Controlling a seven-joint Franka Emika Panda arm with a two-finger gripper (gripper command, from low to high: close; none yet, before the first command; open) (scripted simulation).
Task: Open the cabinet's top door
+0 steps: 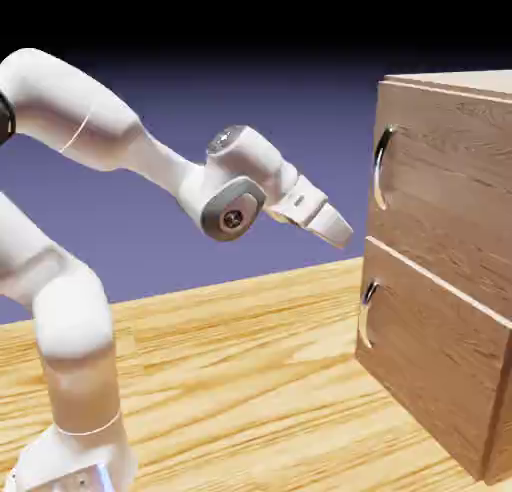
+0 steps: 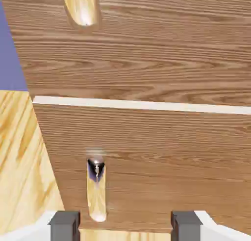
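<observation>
Top door (image 1: 450, 175), out at 3 o'clock in the exterior view, is the upper front panel of the cabinet (image 1: 432, 355), and its face looks round toward 8 o'clock! The upper handle (image 1: 380, 168), near the door's 9 o'clock edge, runs its long axis almost 12 to 6, a slim metal bow with a bright shine. The door runs out of frame, so its full long axis can't be told. Brown wood grain sweeps across it, flat and straight-edged. Below sits the lower panel (image 1: 430, 330) with its matching lower handle (image 1: 369, 315). And here's the white arm (image 1: 90, 115), smooth and rounded, its gripper (image 1: 338, 228) pointing toward 4 o'clock, short of the cabinet, over a pale, streaky wood table (image 1: 220, 380).

Over to the hand view! 2 grey fingertips (image 2: 64, 226) at 5 and 7 o'clock stand wide apart, nothing gripped between them. The top door fills the upper half, grain running 9 to 3, with its handle cut off at 11 o'clock. The lower handle shows whole at 7 o'clock, mirror-bright, under a pale strip (image 2: 142, 104) between the 2 panels. Only this view shows the finger spacing; only the exterior view shows the upper handle's full curve and the arm.
</observation>
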